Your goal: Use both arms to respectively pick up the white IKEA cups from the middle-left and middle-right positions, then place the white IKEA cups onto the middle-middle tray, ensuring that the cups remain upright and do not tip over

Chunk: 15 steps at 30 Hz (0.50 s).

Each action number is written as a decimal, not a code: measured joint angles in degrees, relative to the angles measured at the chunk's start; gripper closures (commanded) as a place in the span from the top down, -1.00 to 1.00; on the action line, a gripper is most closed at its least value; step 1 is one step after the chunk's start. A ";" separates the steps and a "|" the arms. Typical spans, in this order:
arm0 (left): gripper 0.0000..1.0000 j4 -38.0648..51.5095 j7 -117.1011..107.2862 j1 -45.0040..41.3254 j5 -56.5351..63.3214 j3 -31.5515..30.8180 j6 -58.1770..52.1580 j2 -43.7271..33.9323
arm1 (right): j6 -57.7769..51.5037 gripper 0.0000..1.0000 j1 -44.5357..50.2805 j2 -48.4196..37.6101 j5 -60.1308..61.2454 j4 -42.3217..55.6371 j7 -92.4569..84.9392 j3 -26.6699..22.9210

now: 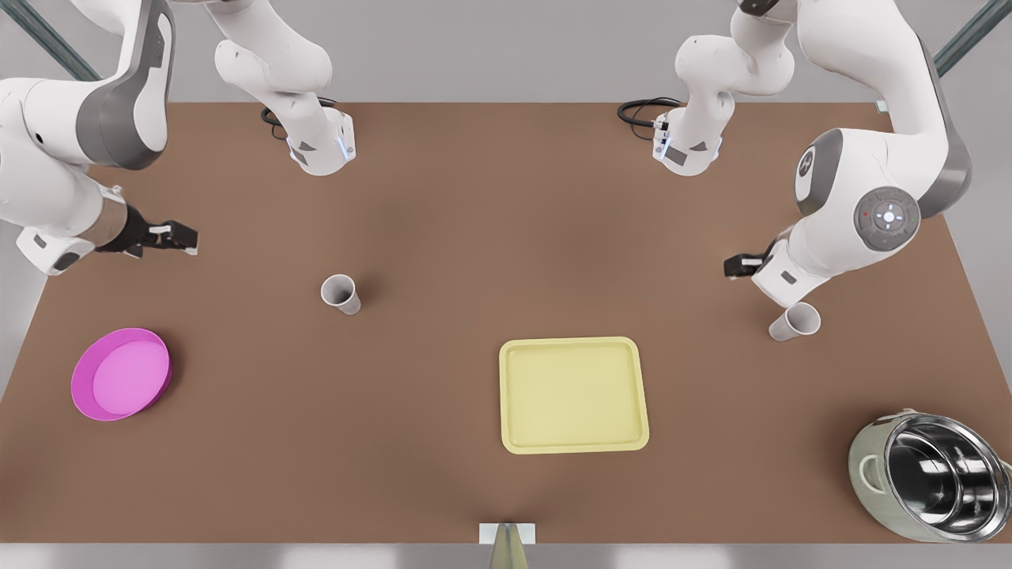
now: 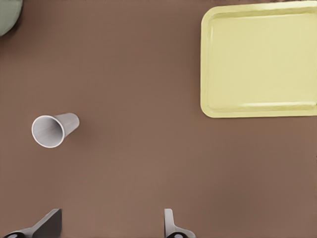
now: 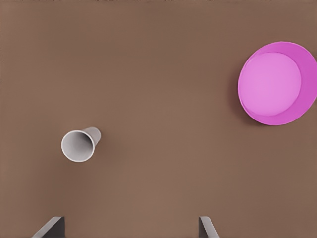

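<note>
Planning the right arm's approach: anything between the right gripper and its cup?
No. In the right wrist view, bare brown table separates the right gripper from the white cup.

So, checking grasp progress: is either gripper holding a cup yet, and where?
Nothing: the left gripper and right gripper are both open and empty.

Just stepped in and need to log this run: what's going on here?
Nothing is picked up yet. The left claw hangs open near one white cup, on the front view's right; the right claw hangs open on the opposite side, well back from the other white cup. Both cups stand upright on the table; the yellow tray has no cup on it.
</note>
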 measured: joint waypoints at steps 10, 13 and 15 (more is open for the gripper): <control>1.00 -12.82 5.29 11.33 -1.66 11.36 18.50 8.51 | 4.87 1.00 0.27 4.69 0.17 -2.93 -1.56 0.27; 1.00 -17.37 8.30 14.79 -2.78 12.53 26.47 10.01 | 9.08 1.00 0.43 4.75 0.26 -8.19 -1.84 0.34; 1.00 -20.75 10.41 15.97 -3.13 13.23 30.73 10.40 | 12.47 1.00 0.44 4.27 0.33 -12.09 -1.99 0.47</control>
